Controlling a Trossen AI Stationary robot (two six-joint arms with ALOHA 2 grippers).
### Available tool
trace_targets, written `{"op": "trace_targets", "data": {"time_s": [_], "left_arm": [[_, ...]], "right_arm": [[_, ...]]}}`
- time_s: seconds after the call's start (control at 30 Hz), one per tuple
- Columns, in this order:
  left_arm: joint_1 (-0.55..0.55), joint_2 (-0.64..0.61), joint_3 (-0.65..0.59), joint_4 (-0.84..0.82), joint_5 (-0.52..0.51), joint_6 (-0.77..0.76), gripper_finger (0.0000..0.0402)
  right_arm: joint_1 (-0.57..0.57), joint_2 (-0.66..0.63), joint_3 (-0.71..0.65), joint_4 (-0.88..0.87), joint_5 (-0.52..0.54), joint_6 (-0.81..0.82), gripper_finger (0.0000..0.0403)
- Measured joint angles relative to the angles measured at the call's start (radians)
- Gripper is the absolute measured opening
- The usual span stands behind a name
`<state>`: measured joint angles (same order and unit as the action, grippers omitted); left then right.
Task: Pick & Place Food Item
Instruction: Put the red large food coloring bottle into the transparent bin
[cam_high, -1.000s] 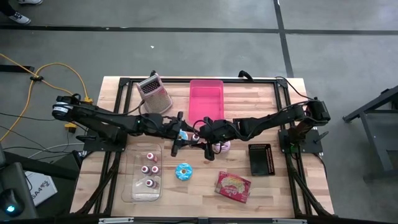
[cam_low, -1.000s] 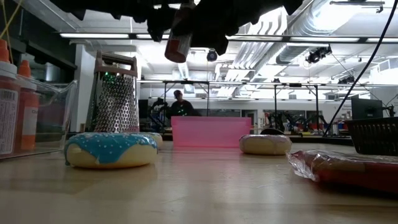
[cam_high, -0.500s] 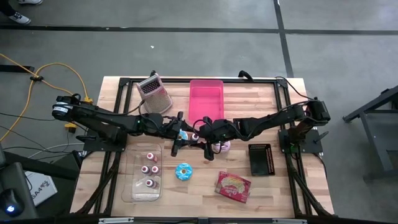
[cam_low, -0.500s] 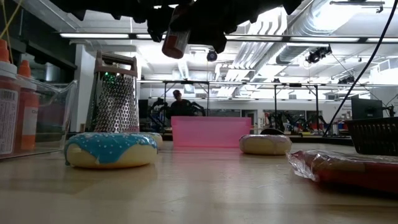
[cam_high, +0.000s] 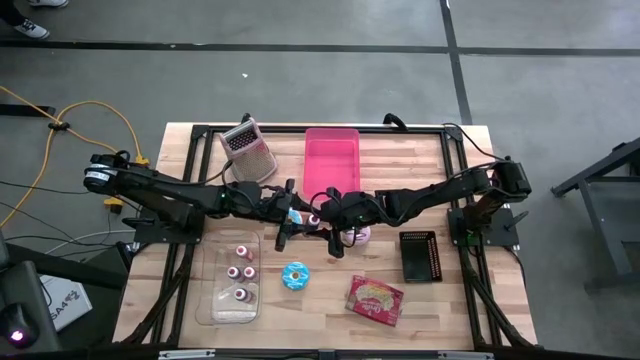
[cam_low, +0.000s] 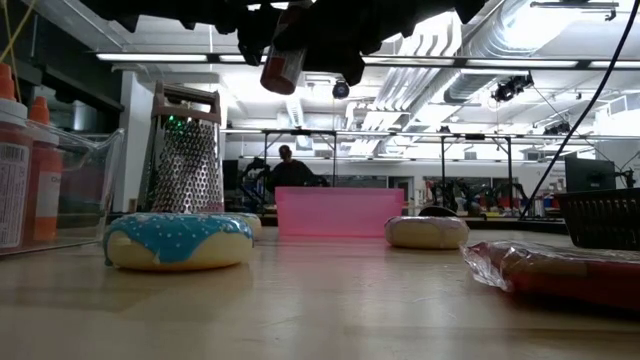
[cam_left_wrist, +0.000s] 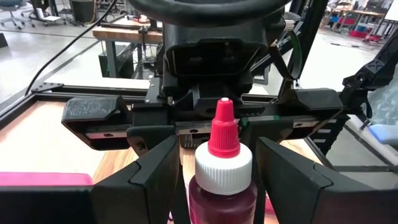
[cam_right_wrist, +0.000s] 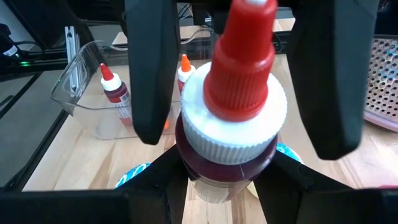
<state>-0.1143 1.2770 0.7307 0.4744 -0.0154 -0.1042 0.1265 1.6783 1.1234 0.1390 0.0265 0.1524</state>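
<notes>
With one small bottle (cam_left_wrist: 222, 168) between them, the left gripper (cam_high: 298, 215) and the right gripper (cam_high: 322, 217) meet nose to nose above the middle of the table (cam_high: 440, 300). The left jaws are part open around the bottle's body, which is filled with dark red liquid. Its white cap and red nozzle point away toward the right arm. In the right wrist view the right jaws close in on the bottle just below the cap, and only they appear to be grasping it. The low view shows the bottle hanging tilted, well clear of the table, under the dark mass of the two arms.

Just to the right, partly under the right arm, a doughnut with pale icing (cam_high: 360, 236) lies on the wood. Nearer and slightly left lies a blue-iced doughnut with sprinkles (cam_high: 295, 276). Left of that stands a clear plastic container (cam_high: 232, 280) holding four more small bottles. Near and to the right lies a red snack packet (cam_high: 375, 299), and right of the grippers sits a black mesh basket (cam_high: 420, 256).

On the far side of the table a pink bin (cam_high: 332, 158) stands behind the grippers. A metal box grater (cam_high: 250, 147) is to its left. In the room beyond, a person (cam_low: 290, 168) shows at a workbench.
</notes>
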Motion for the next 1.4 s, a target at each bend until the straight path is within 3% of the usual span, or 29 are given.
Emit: {"op": "trace_targets", "data": {"time_s": [0.37, 0.83, 1.4], "left_arm": [[0.000, 0.000, -0.001, -0.003, 0.000, -0.002, 0.0199], [0.000, 0.000, -0.002, -0.003, 0.000, -0.001, 0.0119], [0.000, 0.000, -0.002, -0.003, 0.000, 0.000, 0.0115]], "right_arm": [[0.000, 0.000, -0.001, 0.000, 0.000, 0.000, 0.0149], [0.000, 0.000, -0.001, 0.000, 0.000, 0.000, 0.0149], [0.000, 0.000, -0.001, 0.000, 0.000, 0.000, 0.0149]]}}
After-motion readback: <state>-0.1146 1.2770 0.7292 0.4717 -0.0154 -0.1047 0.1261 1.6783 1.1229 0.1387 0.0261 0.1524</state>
